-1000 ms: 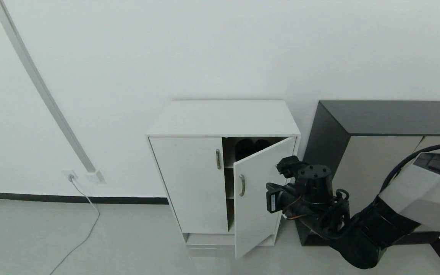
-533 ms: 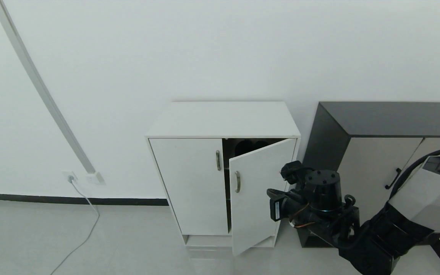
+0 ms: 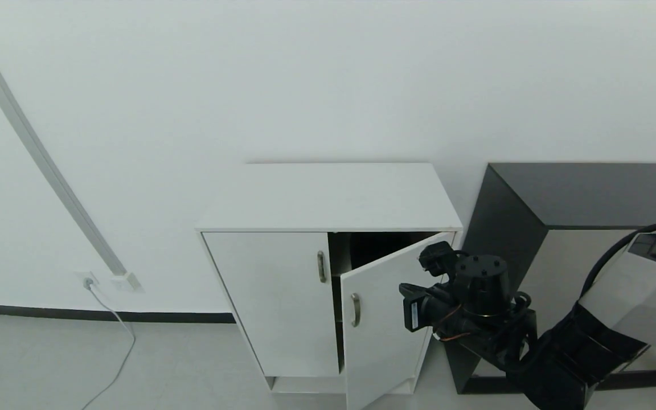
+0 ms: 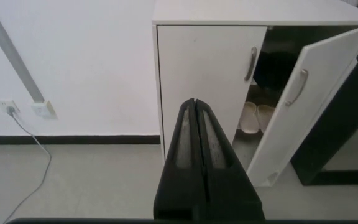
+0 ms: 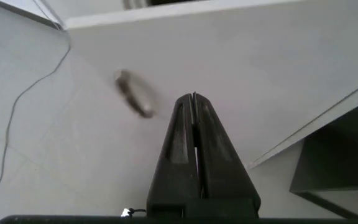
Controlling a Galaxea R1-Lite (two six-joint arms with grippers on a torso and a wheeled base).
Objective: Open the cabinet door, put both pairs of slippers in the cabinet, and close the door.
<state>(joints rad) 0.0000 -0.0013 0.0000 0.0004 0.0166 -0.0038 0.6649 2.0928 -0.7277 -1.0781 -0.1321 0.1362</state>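
1. White flat-panel right cabinet door (image 3: 385,324) stands ajar, hinged on its right edge, long axis vertical, with a curved metal handle (image 3: 355,309) near its free edge; pale slippers (image 4: 257,117) lie on a lower shelf inside the white two-door cabinet (image 3: 328,196)
2. Right gripper (image 5: 194,98), fingers pressed together on nothing, points at the door's outer face, on the hinge side of the handle; contact cannot be judged
3. The right arm is the nearer, bent low beside the cabinet; closing probably needs a push on that face
4. Left gripper (image 4: 194,102), likewise clenched and empty, hangs well apart, facing the closed left door (image 3: 274,302)
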